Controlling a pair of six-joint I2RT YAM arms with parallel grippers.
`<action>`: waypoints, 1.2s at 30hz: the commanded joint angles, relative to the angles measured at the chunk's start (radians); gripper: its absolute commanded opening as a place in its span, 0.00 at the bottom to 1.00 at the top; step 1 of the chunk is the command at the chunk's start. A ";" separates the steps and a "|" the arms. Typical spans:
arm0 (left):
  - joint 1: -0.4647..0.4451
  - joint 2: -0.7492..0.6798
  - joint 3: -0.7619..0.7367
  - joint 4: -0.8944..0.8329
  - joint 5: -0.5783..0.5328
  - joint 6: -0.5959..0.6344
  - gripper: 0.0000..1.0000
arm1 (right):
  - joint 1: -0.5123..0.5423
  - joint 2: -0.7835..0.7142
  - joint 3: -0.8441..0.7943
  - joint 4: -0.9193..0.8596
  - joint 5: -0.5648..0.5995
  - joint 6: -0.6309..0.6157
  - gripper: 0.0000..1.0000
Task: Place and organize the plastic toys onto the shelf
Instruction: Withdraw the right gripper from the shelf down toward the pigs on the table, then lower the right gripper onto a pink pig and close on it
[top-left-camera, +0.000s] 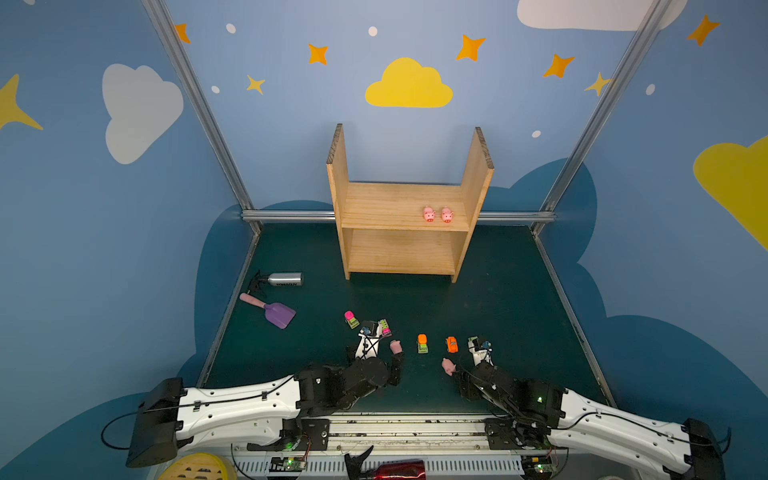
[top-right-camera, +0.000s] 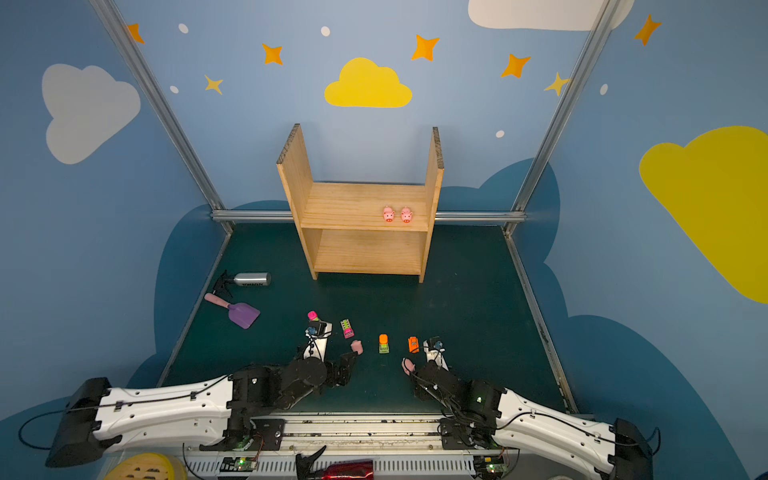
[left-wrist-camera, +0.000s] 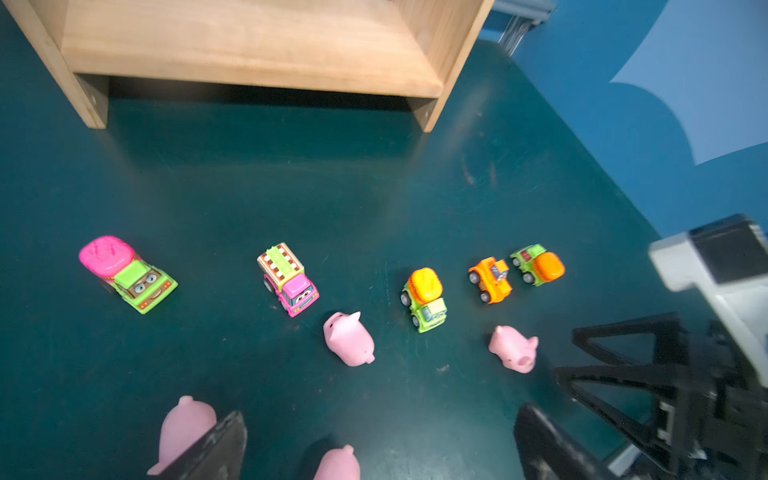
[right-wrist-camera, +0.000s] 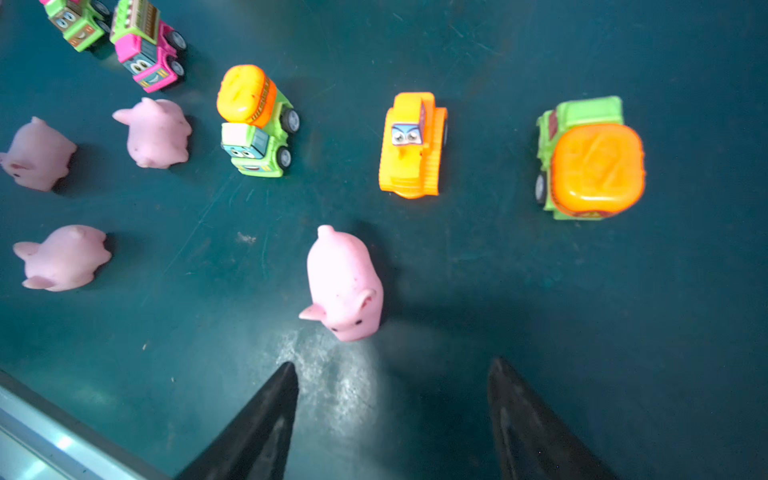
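Right end effector (right-wrist-camera: 392, 365) hung spread and empty, a pink pig (right-wrist-camera: 345, 286) lying on the surface (right-wrist-camera: 540, 291) just off its fingertips (right-wrist-camera: 286, 378) toward 10 o'clock; left end effector (left-wrist-camera: 380, 413) was spread wide, two more pigs (left-wrist-camera: 187, 428) by its fingers (left-wrist-camera: 224, 436). Both top views showed two pigs (top-left-camera: 429, 214) on the upper board of the shelf (top-left-camera: 395, 195) at 12 o'clock; only the wrist views fully showed the green-and-orange truck (right-wrist-camera: 590, 162) under the right wrist. Both arms reached in from 6 o'clock, folded low, wrists bent down.
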 joint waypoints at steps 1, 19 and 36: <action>0.038 0.032 0.037 0.048 0.074 0.043 1.00 | 0.006 0.022 -0.027 0.097 -0.004 -0.023 0.69; 0.130 -0.111 -0.029 0.001 0.084 0.020 1.00 | -0.003 0.251 -0.026 0.336 0.001 -0.098 0.69; 0.154 -0.458 -0.165 -0.148 0.027 -0.033 1.00 | -0.002 0.563 0.103 0.402 -0.041 -0.099 0.55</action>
